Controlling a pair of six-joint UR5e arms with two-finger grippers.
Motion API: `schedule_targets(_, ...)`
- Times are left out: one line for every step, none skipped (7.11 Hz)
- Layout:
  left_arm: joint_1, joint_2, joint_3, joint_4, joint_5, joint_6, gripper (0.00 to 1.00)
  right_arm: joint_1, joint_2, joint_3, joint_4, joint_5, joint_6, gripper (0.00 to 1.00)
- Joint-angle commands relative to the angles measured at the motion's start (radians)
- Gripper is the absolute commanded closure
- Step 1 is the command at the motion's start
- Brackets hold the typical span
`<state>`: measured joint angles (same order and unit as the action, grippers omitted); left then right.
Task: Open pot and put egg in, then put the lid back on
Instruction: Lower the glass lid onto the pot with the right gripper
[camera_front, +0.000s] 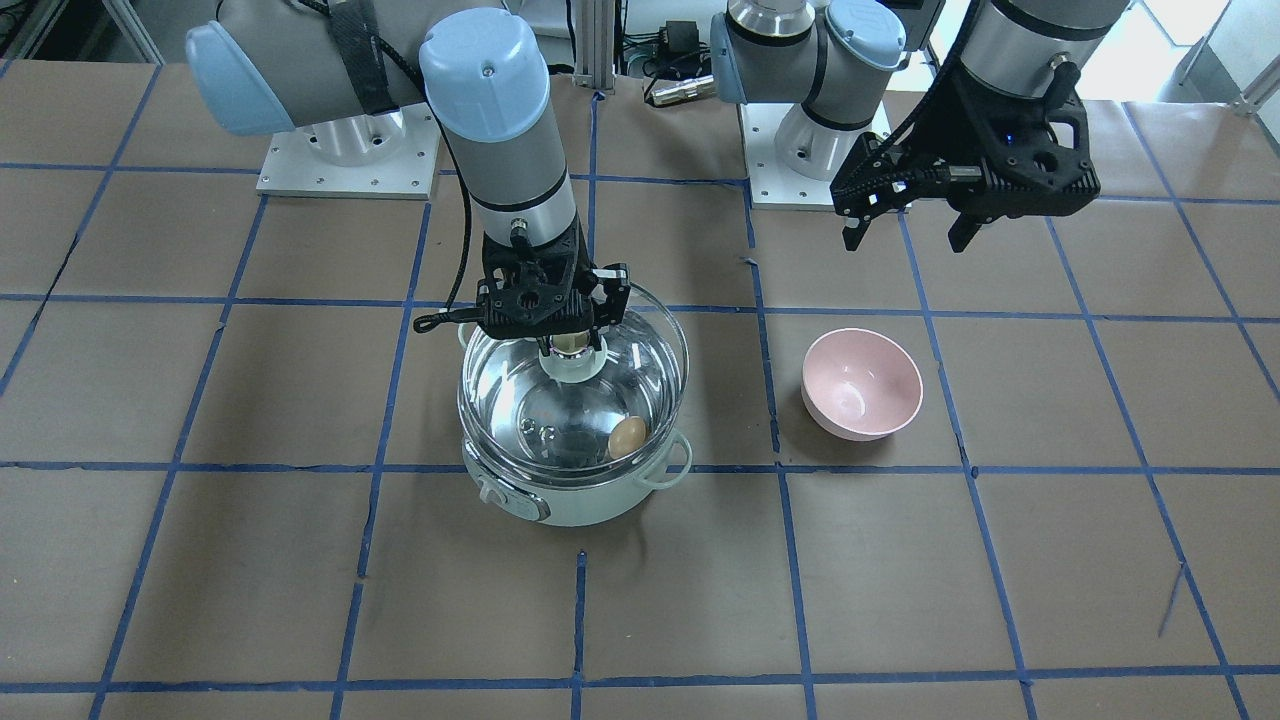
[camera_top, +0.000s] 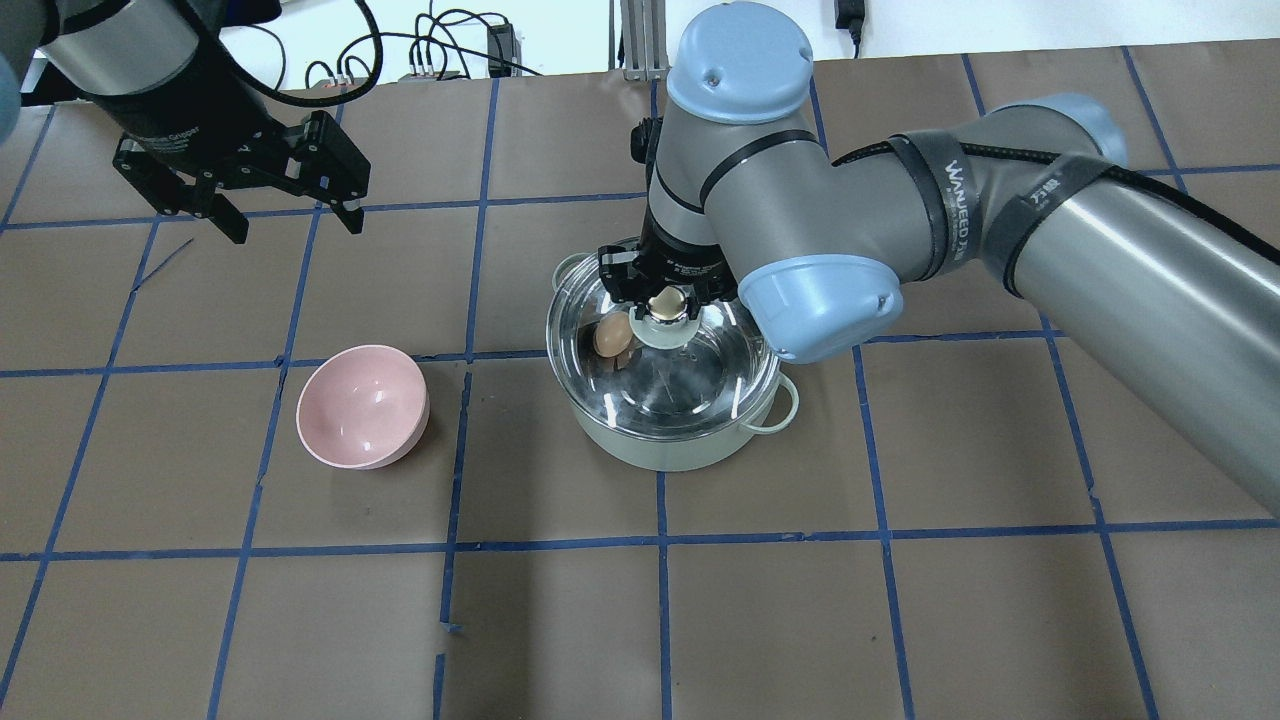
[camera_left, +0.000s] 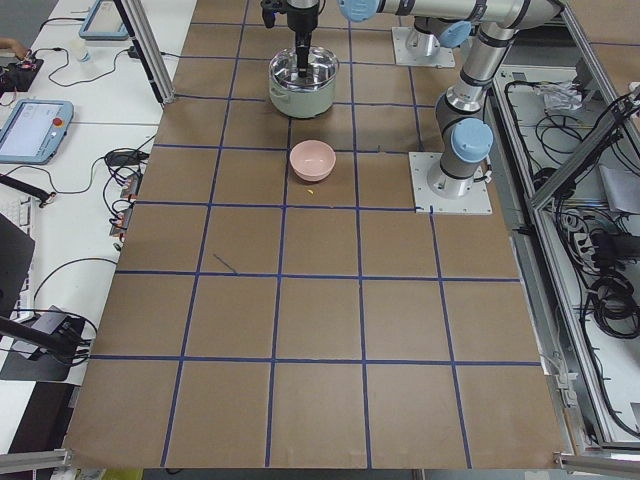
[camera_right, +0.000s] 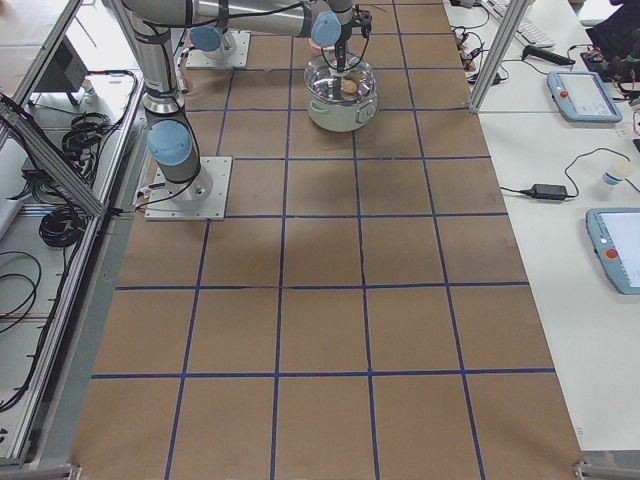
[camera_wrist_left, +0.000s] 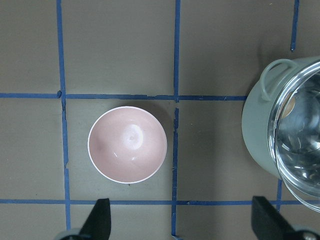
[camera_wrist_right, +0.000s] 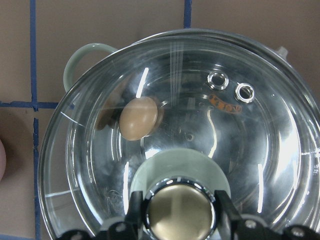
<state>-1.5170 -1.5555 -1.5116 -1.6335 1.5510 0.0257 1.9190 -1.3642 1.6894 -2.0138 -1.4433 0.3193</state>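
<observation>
With right tool (camera_wrist_right: 178, 217) pinching tight the knob of the lid (camera_front: 610, 380), holding the glass over the pot (camera_front: 560, 508); not telling whether seated. Showing the egg (camera_front: 627, 437) lying inside on the steel. Showing a pink bowl (camera_front: 862, 385) nearby on the surface (camera_front: 300, 580). Farther back, hovering the left tool (camera_front: 905, 235), spread wide, empty.

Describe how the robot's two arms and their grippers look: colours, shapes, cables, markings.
The left arm and the right arm are round silver-grey tubes with pale blue caps on the joints. A black cable runs along the right arm under black straps with white lettering. The left gripper and the right gripper are black, angular frames with two fingers each.
</observation>
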Motion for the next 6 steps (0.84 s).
schedule_targets(0.000, 0.000, -0.001, 0.000, -0.003, -0.001, 0.00, 0.000, -0.001, 0.007, 0.003, 0.001, 0.003, 0.78)
schedule_targets(0.000, 0.000, -0.001, 0.001, -0.003, -0.001, 0.00, 0.000, 0.001, 0.007, 0.001, 0.000, 0.000, 0.78)
schedule_targets(0.000, 0.000, -0.001, 0.000, -0.003, -0.001, 0.00, 0.000, 0.001, 0.009, 0.003, 0.000, -0.005, 0.78)
schedule_targets(0.000, 0.002, -0.001, 0.001, -0.003, -0.003, 0.00, -0.002, 0.001, 0.010, 0.003, -0.003, -0.035, 0.78)
schedule_targets(0.000, 0.000, -0.001, 0.001, -0.005, -0.003, 0.00, -0.002, 0.001, 0.009, 0.003, -0.005, -0.037, 0.78)
schedule_targets(0.000, 0.000, -0.001, 0.001, -0.005, -0.001, 0.00, -0.002, 0.001, 0.009, 0.001, -0.005, -0.039, 0.77)
